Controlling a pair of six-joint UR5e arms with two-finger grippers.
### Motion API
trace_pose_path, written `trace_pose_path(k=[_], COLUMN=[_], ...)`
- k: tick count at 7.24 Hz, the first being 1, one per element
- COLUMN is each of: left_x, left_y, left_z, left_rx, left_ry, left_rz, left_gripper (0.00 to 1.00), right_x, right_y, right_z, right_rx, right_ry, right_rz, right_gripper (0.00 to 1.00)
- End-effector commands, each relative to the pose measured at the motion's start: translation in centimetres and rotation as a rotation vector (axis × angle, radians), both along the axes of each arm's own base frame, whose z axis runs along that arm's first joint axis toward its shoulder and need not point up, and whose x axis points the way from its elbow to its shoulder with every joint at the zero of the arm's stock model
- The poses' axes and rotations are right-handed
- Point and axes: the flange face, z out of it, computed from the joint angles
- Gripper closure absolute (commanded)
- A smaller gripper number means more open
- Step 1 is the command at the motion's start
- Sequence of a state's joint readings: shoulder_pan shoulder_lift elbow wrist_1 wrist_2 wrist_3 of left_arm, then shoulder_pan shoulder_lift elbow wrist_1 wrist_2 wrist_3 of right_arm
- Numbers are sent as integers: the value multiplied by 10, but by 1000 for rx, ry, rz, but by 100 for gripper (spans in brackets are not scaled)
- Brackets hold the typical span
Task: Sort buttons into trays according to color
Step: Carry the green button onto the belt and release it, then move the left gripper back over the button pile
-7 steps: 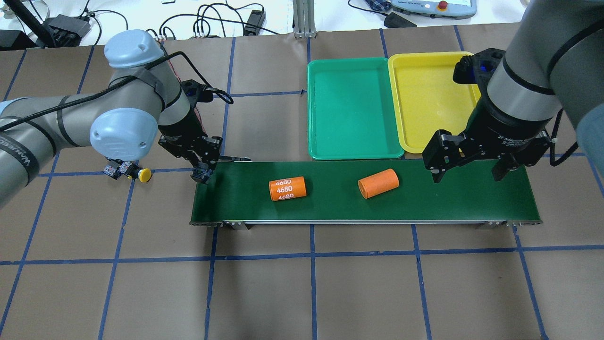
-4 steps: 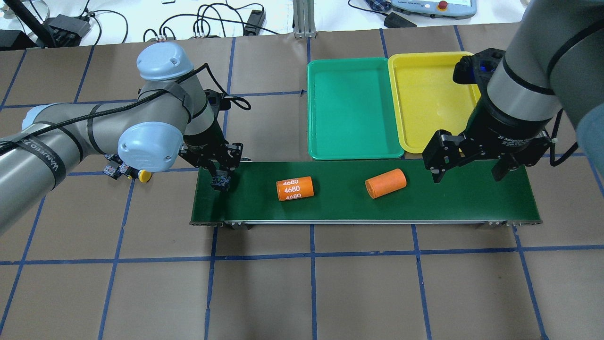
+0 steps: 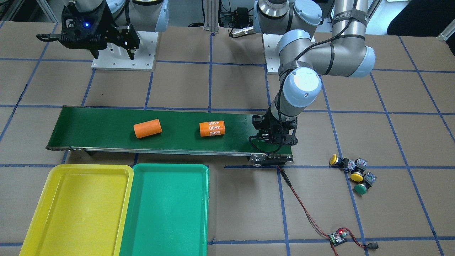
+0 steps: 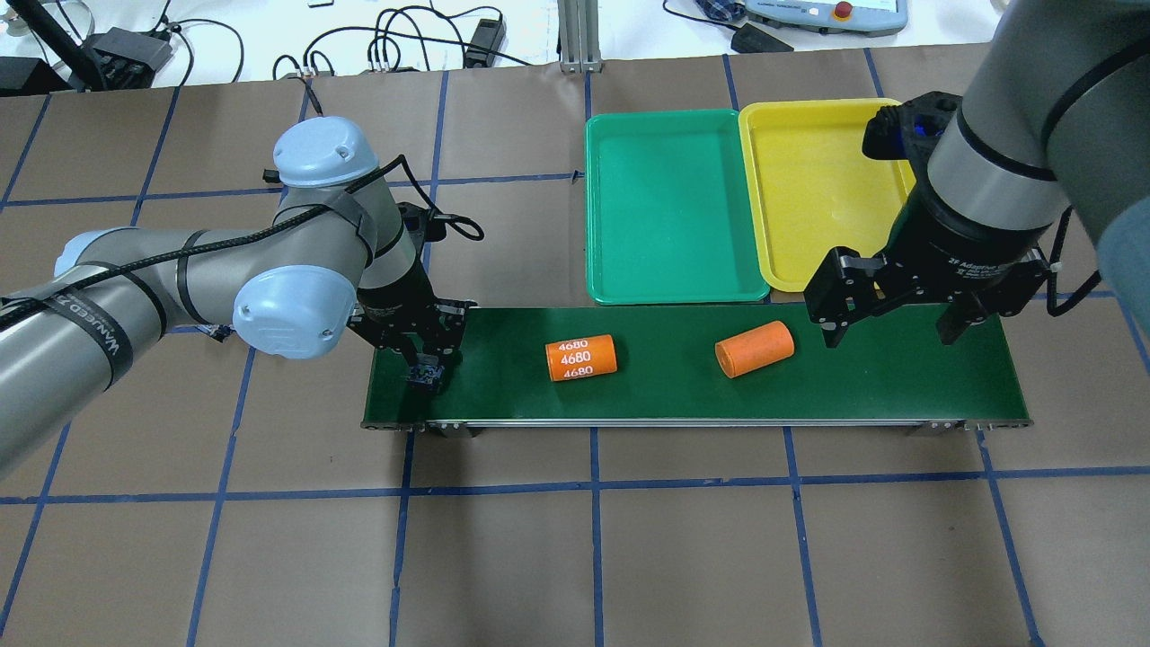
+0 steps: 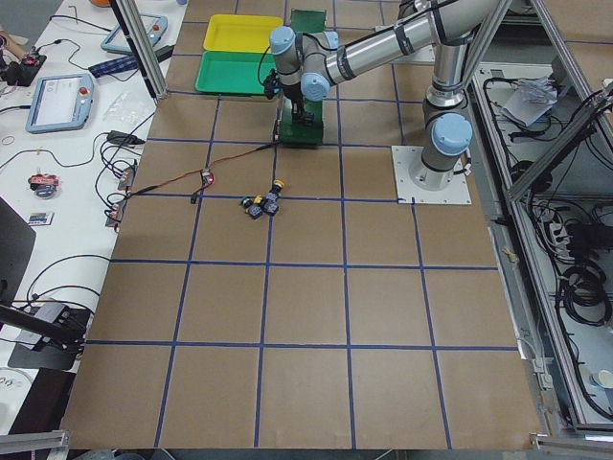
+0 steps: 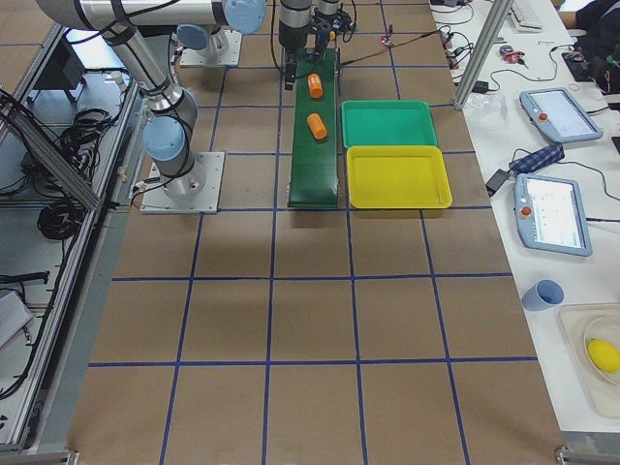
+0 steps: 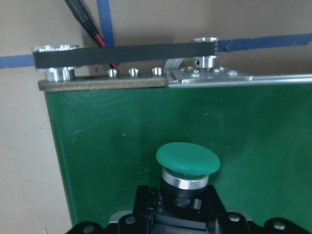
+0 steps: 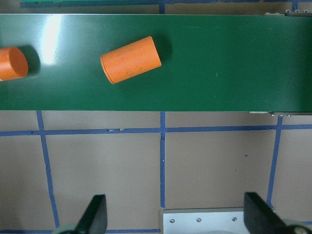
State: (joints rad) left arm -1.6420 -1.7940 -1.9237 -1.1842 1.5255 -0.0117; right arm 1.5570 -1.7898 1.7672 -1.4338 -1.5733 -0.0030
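Green button now over the belt's end

Since a second ago your left gripper (image 4: 424, 364) has edged a little further along and down and sits low over the conveyor belt (image 4: 862, 377), fingers closed on the green button (image 7: 187, 158) with its cap out in front. The two orange cylinders (image 4: 581, 358) have slid along toward the right gripper (image 4: 891, 334), which waits with fingers spread wide. A set-down looks next. Three other buttons (image 3: 352, 170) lie clustered on the table, and none is in the green tray (image 4: 674, 207) or yellow tray (image 4: 809, 198) yet.
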Motion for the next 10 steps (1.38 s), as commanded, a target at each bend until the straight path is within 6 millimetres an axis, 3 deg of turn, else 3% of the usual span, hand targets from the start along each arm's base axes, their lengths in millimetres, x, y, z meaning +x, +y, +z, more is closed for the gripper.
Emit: trace_pose_path(k=[1, 2, 3, 7, 8, 10], left_x=[-3, -4, -3, 24, 34, 34], left_y=[-1, -2, -3, -38, -43, -43], left_z=[-3, -3, -1, 48, 53, 55], left_rx=[7, 1, -5, -74, -68, -70], left_ry=[35, 45, 47, 51, 53, 53], left_rz=[13, 14, 18, 68, 89, 89], left_gripper=[100, 84, 1, 0, 0, 0], right_x=[0, 0, 0, 0, 2, 2], right_y=[0, 0, 0, 0, 0, -3], right_z=[0, 0, 0, 0, 0, 0], right_rx=[-1, 1, -1, 1, -4, -15], right_ry=[-1, 1, -2, -1, -20, -25], right_rz=[0, 0, 0, 1, -2, -6], right_gripper=[0, 0, 0, 0, 0, 0])
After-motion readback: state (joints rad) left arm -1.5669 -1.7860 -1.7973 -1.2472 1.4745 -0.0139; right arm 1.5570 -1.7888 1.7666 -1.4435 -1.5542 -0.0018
